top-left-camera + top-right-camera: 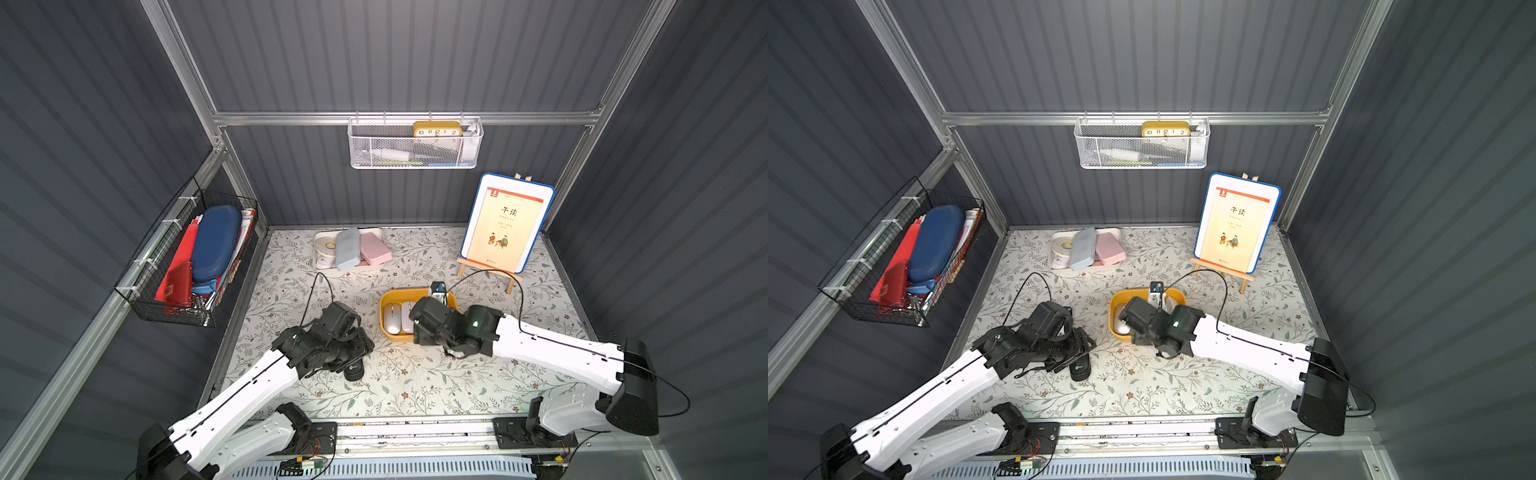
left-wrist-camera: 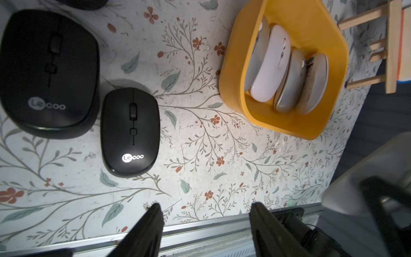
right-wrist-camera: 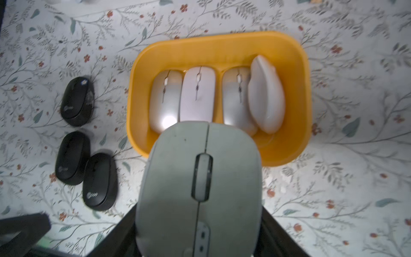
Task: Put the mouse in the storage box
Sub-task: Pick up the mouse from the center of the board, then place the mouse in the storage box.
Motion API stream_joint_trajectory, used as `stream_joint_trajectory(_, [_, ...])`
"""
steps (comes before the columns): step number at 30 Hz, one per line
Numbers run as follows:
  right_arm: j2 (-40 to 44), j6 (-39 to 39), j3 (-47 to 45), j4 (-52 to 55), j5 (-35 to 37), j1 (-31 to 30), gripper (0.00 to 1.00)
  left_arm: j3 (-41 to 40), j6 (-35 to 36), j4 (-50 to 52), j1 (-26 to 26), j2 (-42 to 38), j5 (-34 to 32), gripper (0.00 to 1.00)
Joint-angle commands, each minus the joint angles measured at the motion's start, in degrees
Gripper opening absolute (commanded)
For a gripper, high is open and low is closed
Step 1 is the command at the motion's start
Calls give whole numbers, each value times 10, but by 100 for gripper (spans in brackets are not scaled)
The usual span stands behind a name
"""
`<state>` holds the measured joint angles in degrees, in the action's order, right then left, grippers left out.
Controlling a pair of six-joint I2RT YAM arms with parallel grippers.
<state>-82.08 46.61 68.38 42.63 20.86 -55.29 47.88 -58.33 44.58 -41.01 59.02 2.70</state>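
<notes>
**Right jaws.** They are closed on the grey mouse (image 3: 200,178), with one jaw against each long side of its body. The scroll-wheel end points away from the jaws. You will find this mouse held in the air over the storage box (image 3: 222,40), above the wall nearest the right jaws. Its front end reaches over the box interior. It is not yet lying in the box.

**Storage box.** It rests on the floral worktop (image 1: 415,386), directly below and ahead of the right jaws. Four pale mice lie inside it, side by side.
- Three lie flat: a silver mouse (image 3: 165,100), a white mouse (image 3: 198,93) and a second silver mouse (image 3: 235,98).
- The fourth pale mouse (image 3: 266,95) is tilted up on its edge. It leans on the second silver mouse, on the side of the box farthest from the left jaws.

**Left jaws.** They are open and hold nothing; between them you see only bare worktop and the front rail. They hang above the worktop, beside the storage box and apart from it.

**Loose items.** A black mouse (image 2: 131,131) lies flat on the worktop beyond the tips of the left jaws. A second black mouse (image 2: 49,73) lies just beside it, on the side away from the box. A third black mouse (image 3: 77,102) lies near this pair, separate from them.
</notes>
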Motion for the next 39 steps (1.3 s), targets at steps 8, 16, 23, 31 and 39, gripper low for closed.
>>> stream_joint_trajectory(8, [-169, -175, 105, -15, -136, 133, 61, 78, 135, -35, -19, 118, -6, 68])
stream_joint_trajectory(16, [-239, -176, 126, -30, -151, 157, 61, 93, 109, -119, -1, 157, 0, 71])
stream_joint_trajectory(23, [-238, -173, 107, -45, -178, 164, 61, 102, 172, -217, 86, 219, 97, 71])
stream_joint_trajectory(31, [-261, -166, 105, -54, -193, 164, 62, 75, 231, -381, 129, 212, 294, 74])
stream_joint_trajectory(39, [-269, -164, 100, -56, -180, 167, 65, 49, 238, -417, 198, 275, 405, 73])
